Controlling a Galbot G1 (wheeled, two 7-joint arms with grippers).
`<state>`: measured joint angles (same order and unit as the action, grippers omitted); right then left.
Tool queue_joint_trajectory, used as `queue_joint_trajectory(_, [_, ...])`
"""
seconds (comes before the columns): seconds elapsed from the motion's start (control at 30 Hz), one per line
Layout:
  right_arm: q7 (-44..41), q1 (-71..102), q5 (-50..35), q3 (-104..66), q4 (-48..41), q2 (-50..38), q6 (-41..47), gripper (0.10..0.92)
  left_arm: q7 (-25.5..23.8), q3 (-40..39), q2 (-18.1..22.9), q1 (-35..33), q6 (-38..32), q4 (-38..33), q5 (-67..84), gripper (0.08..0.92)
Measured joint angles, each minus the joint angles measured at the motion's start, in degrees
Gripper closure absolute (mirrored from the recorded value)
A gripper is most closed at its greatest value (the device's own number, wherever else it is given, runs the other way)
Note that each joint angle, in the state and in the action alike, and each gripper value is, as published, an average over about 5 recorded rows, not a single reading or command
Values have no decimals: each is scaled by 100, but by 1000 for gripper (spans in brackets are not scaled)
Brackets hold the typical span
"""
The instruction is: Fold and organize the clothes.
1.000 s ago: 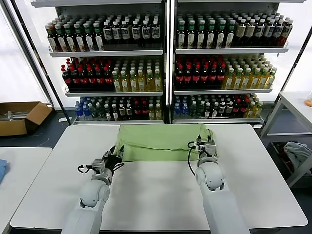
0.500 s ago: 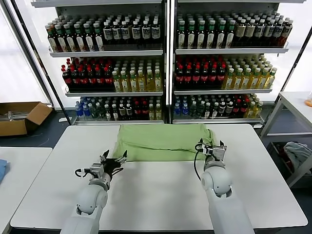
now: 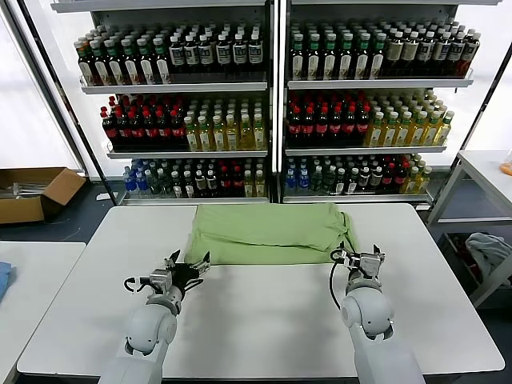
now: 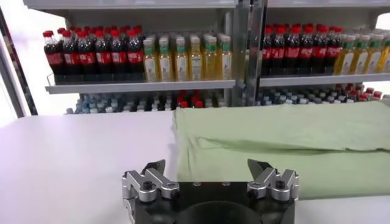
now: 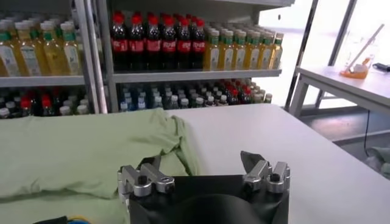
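The light green shirt [image 3: 268, 233] lies folded into a wide band across the far half of the white table [image 3: 264, 312]. Its collar, buttons and logo are hidden. My left gripper [image 3: 190, 266] is open and empty, just off the shirt's near left corner. My right gripper [image 3: 358, 258] is open and empty, just off the near right corner. In the left wrist view the shirt [image 4: 286, 143] lies beyond the open gripper [image 4: 208, 168]. In the right wrist view the shirt's right end [image 5: 79, 152] lies ahead of the open gripper [image 5: 200, 162].
Drink shelves [image 3: 272, 104] full of bottles stand behind the table. A cardboard box [image 3: 32, 192] sits on the floor at far left. A second table [image 3: 28, 280] is at left, with a small blue cloth [image 3: 4, 278] at its edge. A grey-blue bundle [image 3: 488, 248] lies at right.
Both grippers have drawn back from the shirt's near edge toward me and slightly outward; both are empty. The shirt stays folded where it lay.
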<state>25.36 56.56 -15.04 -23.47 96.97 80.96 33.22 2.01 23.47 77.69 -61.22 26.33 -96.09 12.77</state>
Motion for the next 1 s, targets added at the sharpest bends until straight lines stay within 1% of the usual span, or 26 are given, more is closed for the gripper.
queue_joint_trajectory(0.37, [5,-105,-17,-2,-334,81,2,203,19,-5,-2,61,107,132,-3,177])
queue_joint_trajectory(0.47, [4,-87,-27,-21,-380,84,2,203,23,-14,1,64,135,158,-10,193])
queue_joint_trajectory(0.57, [-6,-65,-35,-40,-415,83,1,209,24,-22,7,57,175,177,-36,257])
queue_joint_trajectory(0.67, [-23,-39,-35,-43,-438,83,-9,254,24,-21,9,55,219,193,-73,343])
queue_joint_trajectory(1.0, [-84,65,-9,29,-473,90,-22,524,36,-22,-3,58,308,201,-157,637])
